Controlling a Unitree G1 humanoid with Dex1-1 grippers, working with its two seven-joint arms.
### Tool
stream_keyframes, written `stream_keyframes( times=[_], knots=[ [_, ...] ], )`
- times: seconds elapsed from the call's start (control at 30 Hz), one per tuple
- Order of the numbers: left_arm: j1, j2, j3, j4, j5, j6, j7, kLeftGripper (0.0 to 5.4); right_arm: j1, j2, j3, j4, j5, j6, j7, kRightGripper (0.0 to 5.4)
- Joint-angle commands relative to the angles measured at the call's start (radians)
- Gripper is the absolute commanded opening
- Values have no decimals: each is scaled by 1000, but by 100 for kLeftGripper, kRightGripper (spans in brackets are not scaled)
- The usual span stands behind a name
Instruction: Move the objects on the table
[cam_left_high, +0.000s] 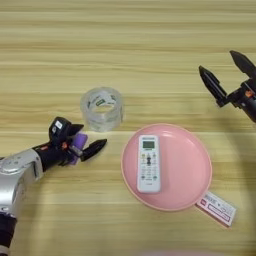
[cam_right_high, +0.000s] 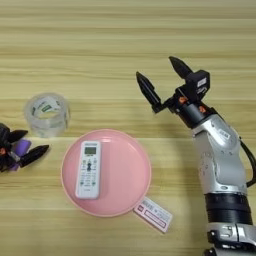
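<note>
A clear tape roll (cam_left_high: 102, 107) with a green-white label inside stands on the wood-grain table (cam_left_high: 125, 45), left of centre. Just below and left of it, my left gripper (cam_left_high: 92, 136) is open around a small purple block (cam_left_high: 79, 144), which sits tilted between the two black fingers near their base. My right gripper (cam_right_high: 154, 67) hovers over bare table at the upper right, open, with its fingers spread wide and nothing between them.
A pink plate (cam_left_high: 200, 150) lies at centre right with a white remote control (cam_left_high: 148, 163) in it. A red-and-white card (cam_left_high: 216, 207) lies partly under the plate's lower right rim. The tape roll is close to the left gripper's upper finger.
</note>
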Motion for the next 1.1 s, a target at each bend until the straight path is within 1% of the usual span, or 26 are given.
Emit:
stream_keyframes(
  times=[0.03,0.13,0.27,0.43,0.57,0.8,0.97,1.1],
  knots=[
    [18,-4,8,-16,-5,12,8,538,-3,-12,-4,-11,3,6,6,540],
    [44,-3,11,-59,-15,35,14,538,-9,-18,-11,-14,7,8,4,540],
    [109,1,25,-154,-34,72,28,538,-15,-20,-14,-16,8,8,3,540],
    [162,3,41,-198,-45,93,59,538,-21,-19,-9,-19,7,11,3,540],
    [188,-2,49,-227,-52,107,74,538,-25,-21,-10,-22,9,11,2,540],
    [224,-17,48,-269,-62,129,91,538,-30,-25,-14,-24,11,11,3,540],
    [273,-18,30,-328,-80,166,91,538,-38,-26,-13,-15,10,6,4,540],
    [289,-26,-3,-372,-85,182,85,538,-44,-24,-11,-10,8,3,5,540]
  ],
)
